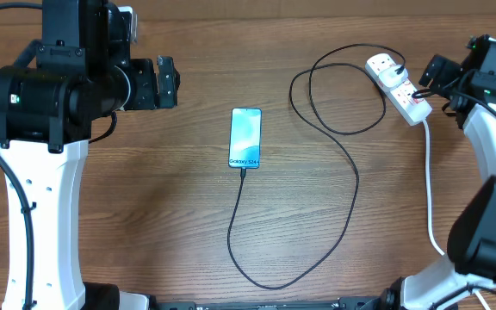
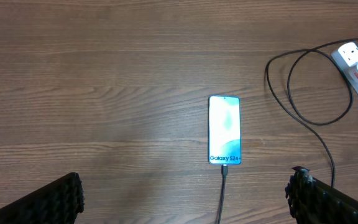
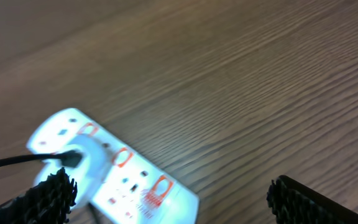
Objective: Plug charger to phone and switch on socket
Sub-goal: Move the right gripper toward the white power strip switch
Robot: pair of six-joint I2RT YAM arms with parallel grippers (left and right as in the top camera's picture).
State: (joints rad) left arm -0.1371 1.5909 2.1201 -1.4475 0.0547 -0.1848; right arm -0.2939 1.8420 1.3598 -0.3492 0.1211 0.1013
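**Item: charging set-up on wooden worktop (image 1: 145,215)**

- Phone (image 1: 245,138): lies flat at mid-worktop, screen lit, "Galaxy" end toward the near edge.
- Charger (image 1: 351,185): the connector tip appears seated in the phone's near end. The cable runs toward the near edge, then loops back to a white plug sitting in the socket.
- Socket (image 1: 397,86): white strip near the far right corner, white cord trailing toward the near edge.
- Left pincer (image 2: 185,193): spread, holding nothing, raised over the left half.
- Right pincer (image 3: 166,190): spread, holding nothing, poised just over the socket.

**Progress:** plugging-in looks done at both ends. The switch remains, judged not yet pressed, though its position cannot be read.

**View notes:**
- Left wrist: shows the tip-to-phone join most plainly.
- Right wrist: shows the socket's red switch marks and seated plug close up, though blurred.
- Overhead: alone shows the whole cable run.
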